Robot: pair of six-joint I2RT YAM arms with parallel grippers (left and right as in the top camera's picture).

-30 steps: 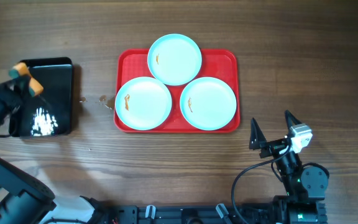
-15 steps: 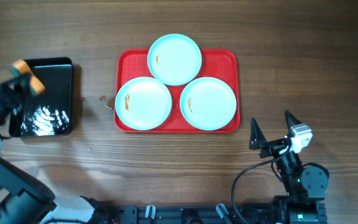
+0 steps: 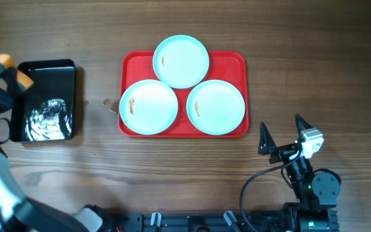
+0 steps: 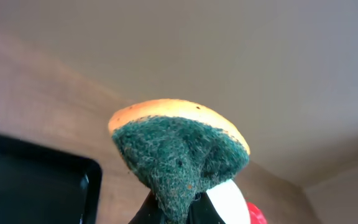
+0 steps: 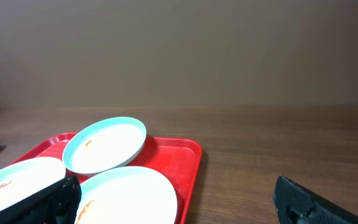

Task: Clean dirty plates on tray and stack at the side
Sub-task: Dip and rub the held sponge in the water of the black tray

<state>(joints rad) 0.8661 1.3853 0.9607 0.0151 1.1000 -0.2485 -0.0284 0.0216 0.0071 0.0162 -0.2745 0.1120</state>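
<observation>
At far left, the left gripper (image 3: pixel 9 76) pinches a sponge (image 4: pixel 179 149), well apart from the plates (image 3: pixel 149 106) on the red tray (image 3: pixel 237 61). A black tray (image 3: pixel 57 71) lies between, and the right gripper (image 3: pixel 281 127) stands wide.

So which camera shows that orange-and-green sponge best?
The left wrist camera: the orange sponge with its green scouring face sits large in mid-frame, pinched by the left gripper. Overhead shows only a small orange bit; the right wrist camera misses it.
</observation>
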